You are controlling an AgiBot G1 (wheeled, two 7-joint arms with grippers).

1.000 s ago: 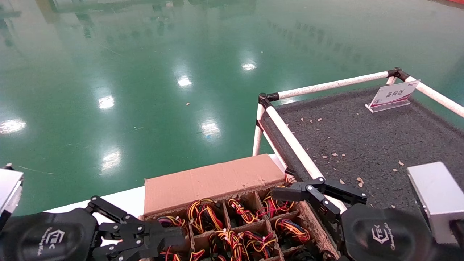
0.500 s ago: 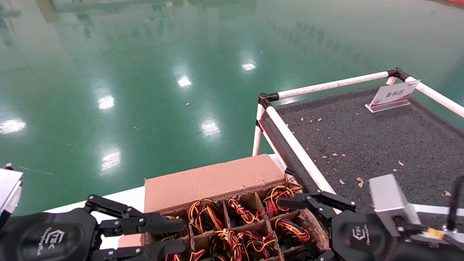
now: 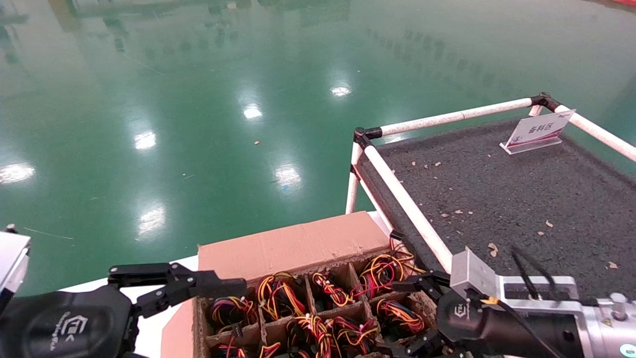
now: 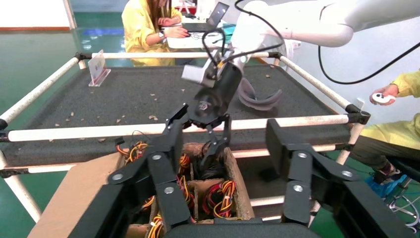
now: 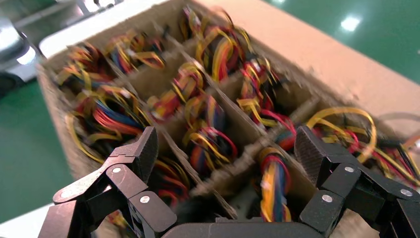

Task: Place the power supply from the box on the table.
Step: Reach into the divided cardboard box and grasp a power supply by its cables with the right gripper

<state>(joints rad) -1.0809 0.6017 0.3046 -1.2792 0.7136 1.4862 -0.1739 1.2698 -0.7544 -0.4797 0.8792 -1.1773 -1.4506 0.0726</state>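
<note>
The box (image 3: 293,248) sits at the bottom centre, its grid cells filled with power supplies (image 3: 278,293) that show only as red, yellow and black wire bundles (image 5: 208,134). My right gripper (image 3: 405,318) hangs open over the box's cells nearest the table, with wire bundles between its fingers (image 5: 228,158) and nothing held. The left wrist view shows that right gripper (image 4: 208,144) dipping into a cell. My left gripper (image 4: 225,158) is open wide at the box's opposite side, one finger (image 3: 179,284) above the rim. The table (image 3: 497,199) lies to the right.
White pipe rails (image 3: 407,204) edge the table next to the box. A sign card (image 3: 539,132) stands at the table's far corner. Small scraps dot the mat. Green floor (image 3: 198,124) lies beyond. People in yellow (image 4: 148,25) sit past the table.
My right arm swung from above the table rail to over the box and pointed its open fingers down into the cells. My left gripper opened wider.
</note>
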